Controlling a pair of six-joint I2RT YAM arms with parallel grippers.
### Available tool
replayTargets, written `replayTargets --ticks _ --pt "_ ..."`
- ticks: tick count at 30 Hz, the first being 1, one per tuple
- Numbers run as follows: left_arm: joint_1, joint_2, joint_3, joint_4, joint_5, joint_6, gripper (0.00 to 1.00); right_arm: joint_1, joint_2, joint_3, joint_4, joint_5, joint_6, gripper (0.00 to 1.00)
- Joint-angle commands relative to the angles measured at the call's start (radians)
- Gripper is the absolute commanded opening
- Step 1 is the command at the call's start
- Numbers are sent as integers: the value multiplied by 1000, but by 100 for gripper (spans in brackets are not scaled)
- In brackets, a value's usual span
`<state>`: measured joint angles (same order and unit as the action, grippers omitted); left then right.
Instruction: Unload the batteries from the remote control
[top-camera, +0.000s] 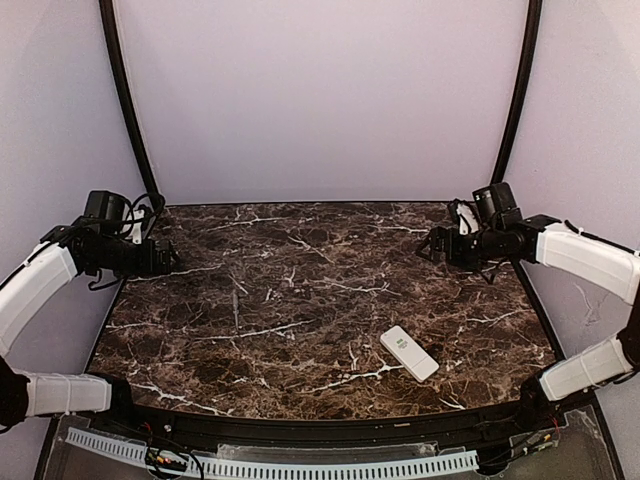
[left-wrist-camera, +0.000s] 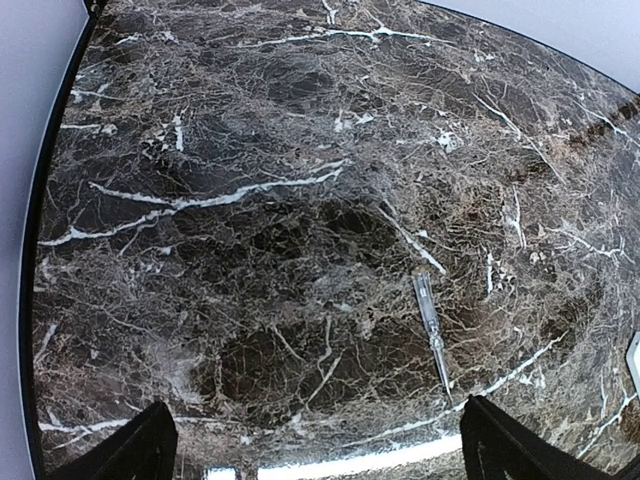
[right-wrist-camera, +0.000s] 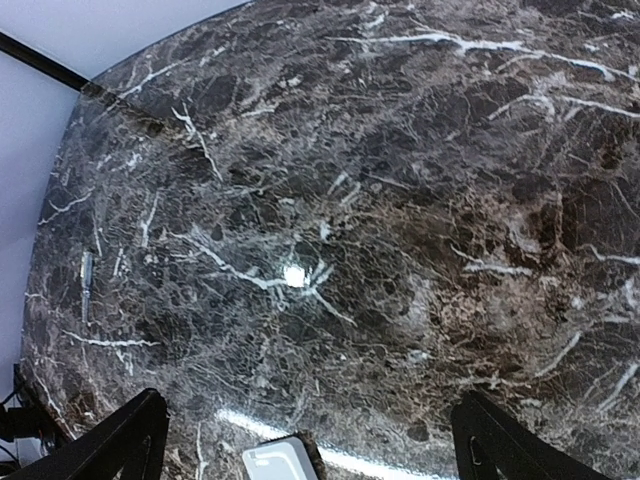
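The remote control (top-camera: 408, 352) is a slim white bar lying flat and diagonally on the dark marble table (top-camera: 300, 300), near its front right. One end of the remote control (right-wrist-camera: 280, 462) shows at the bottom of the right wrist view, and a white sliver of it (left-wrist-camera: 634, 360) at the right edge of the left wrist view. The batteries are hidden. My left gripper (top-camera: 168, 260) hovers open over the table's left edge, its fingers (left-wrist-camera: 150, 445) wide apart. My right gripper (top-camera: 428, 245) hovers open at the back right, well behind the remote, with nothing between its fingers (right-wrist-camera: 135, 435).
A thin clear pen-like tool (left-wrist-camera: 430, 325) lies on the marble left of centre; the right wrist view shows the tool (right-wrist-camera: 86, 285) near the far left edge. Pale walls and black curved poles (top-camera: 125, 100) ring the table. A white toothed strip (top-camera: 300, 465) runs along the near edge.
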<state>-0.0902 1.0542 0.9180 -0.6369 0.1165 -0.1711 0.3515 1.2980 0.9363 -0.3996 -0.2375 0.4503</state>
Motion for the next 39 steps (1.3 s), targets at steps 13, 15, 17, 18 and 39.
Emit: replayTargets --ticks 13,15,17,18,39 --pt "-16 -3 -21 7 62 21 100 289 54 29 -269 269 42 99" --pt "-23 -1 -22 7 61 21 100 322 75 28 -292 281 45 99" --pt "-29 2 -21 6 57 22 100 355 93 19 -304 285 48 99" --pt "-32 2 -21 6 59 22 100 371 101 13 -309 285 50 99" --pt "-58 4 -18 6 59 17 100 615 202 -109 -323 277 75 99"
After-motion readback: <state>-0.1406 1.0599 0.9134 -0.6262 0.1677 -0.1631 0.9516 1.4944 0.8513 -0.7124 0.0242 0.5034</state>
